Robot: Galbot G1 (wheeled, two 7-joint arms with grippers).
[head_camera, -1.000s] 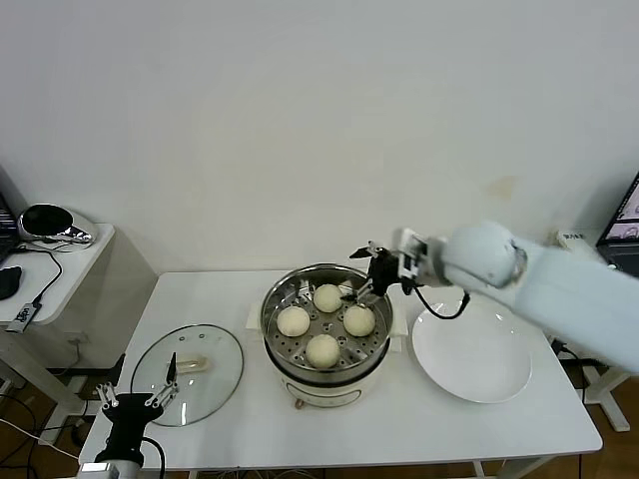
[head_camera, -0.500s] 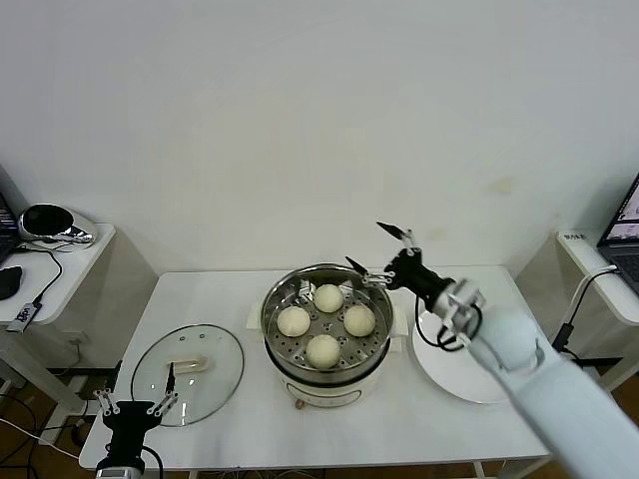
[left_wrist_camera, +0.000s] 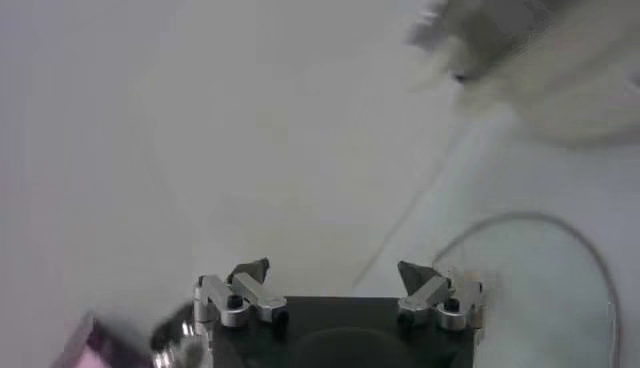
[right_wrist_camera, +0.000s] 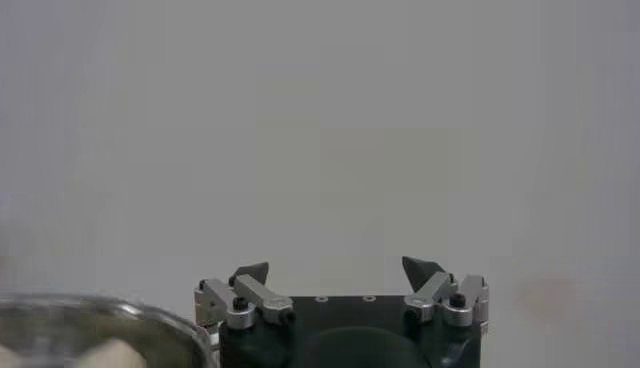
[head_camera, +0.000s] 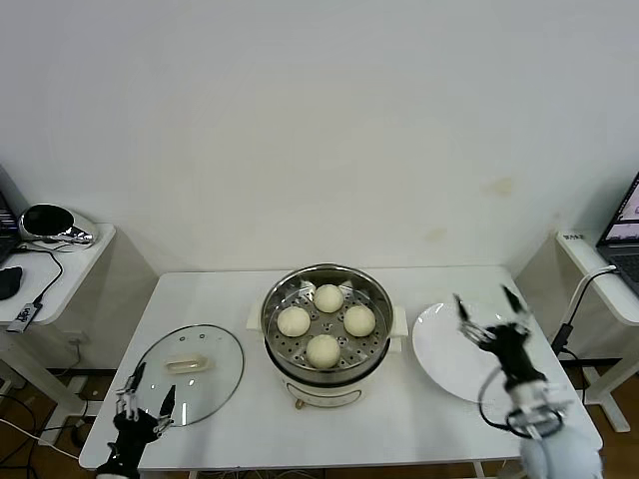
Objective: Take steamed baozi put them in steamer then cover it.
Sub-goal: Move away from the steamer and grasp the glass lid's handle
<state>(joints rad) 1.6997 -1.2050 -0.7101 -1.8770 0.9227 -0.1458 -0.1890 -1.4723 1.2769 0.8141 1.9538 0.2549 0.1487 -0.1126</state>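
Observation:
The steel steamer [head_camera: 326, 289] stands mid-table on its cream base, uncovered. Four cream-white baozi lie on its perforated tray: back [head_camera: 327, 297], left [head_camera: 294, 320], right [head_camera: 359, 319], front [head_camera: 322, 350]. The glass cover [head_camera: 189, 371] with its cream bar handle lies flat on the table, left of the steamer. My right gripper [head_camera: 489, 318] is open and empty, raised over the white plate [head_camera: 469, 371]; the steamer rim shows in the right wrist view [right_wrist_camera: 100, 325]. My left gripper [head_camera: 146, 393] is open and empty at the table's front left edge, beside the cover; its fingers [left_wrist_camera: 252, 270] point at the wall.
A side table [head_camera: 55, 259] with a dark round device stands at far left. A cable stand and a laptop edge stand at the right beyond the table.
My right gripper has drawn back from the steamer's back right rim to over the white plate. My left gripper has shifted slightly at the front left edge.

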